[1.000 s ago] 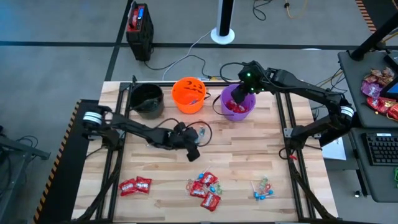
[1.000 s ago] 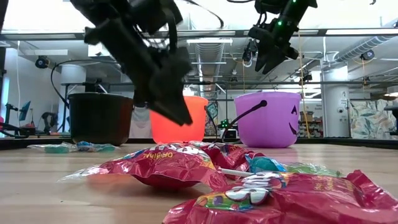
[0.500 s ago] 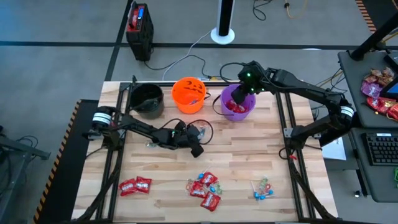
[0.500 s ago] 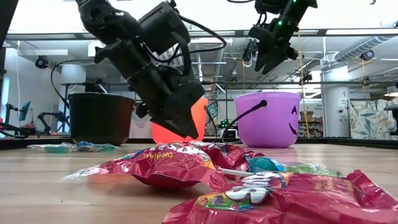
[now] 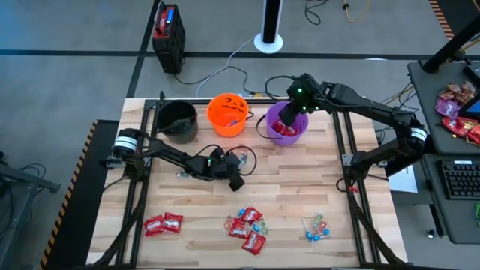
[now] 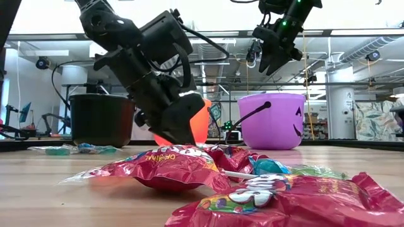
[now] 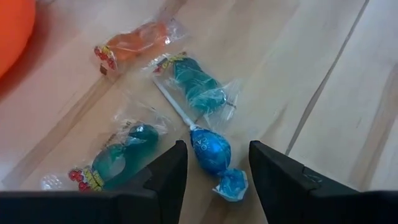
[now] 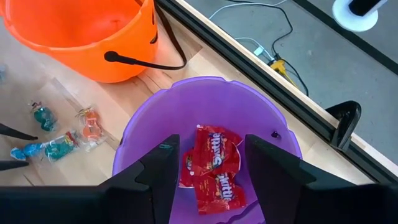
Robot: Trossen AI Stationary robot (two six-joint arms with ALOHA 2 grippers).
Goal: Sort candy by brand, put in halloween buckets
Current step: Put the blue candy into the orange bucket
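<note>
The left claw (image 7: 213, 171) hangs low over the bench (image 5: 300, 187), jaws part open and empty, a blue-wrapped lollipop (image 7: 210, 151) lying directly between its fingertips. Just beyond lie a teal sweet (image 7: 196, 83), an orange one (image 7: 134, 42) and another teal one (image 7: 121, 157). The right claw (image 8: 205, 171) hovers above the purple bucket (image 8: 149, 118), jaws part open and empty, red packets (image 8: 214, 165) in the bucket below it
</note>
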